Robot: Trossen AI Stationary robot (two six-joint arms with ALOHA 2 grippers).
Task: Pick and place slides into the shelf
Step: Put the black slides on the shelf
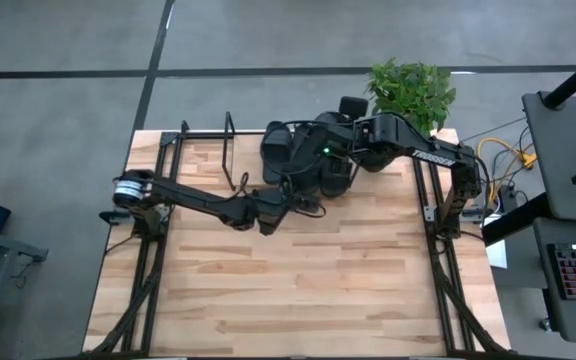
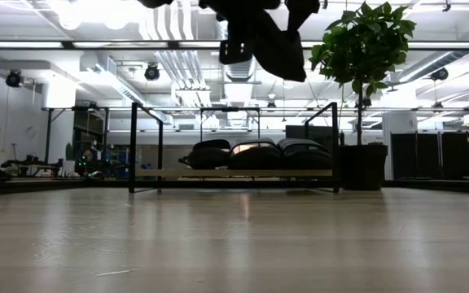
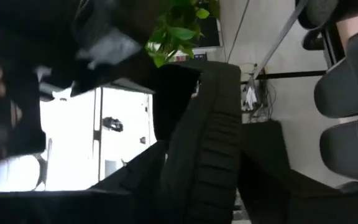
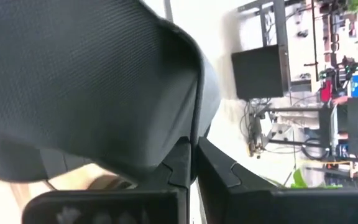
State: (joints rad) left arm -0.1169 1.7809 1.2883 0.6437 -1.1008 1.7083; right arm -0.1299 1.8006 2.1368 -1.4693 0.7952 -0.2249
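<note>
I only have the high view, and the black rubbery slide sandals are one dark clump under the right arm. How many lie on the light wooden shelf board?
Observer: The low view shows three slides side by side on the shelf board. Its left end is bare.
Operator: And the fourth?
Observer: The left wrist view shows a ribbed black sole close before the left gripper. Whether it is gripped, I cannot tell.
Operator: What is the right gripper at?
Observer: The right gripper is right up against a finely textured black surface, likely a slide's strap, which fills the left part of its wrist view.
</note>
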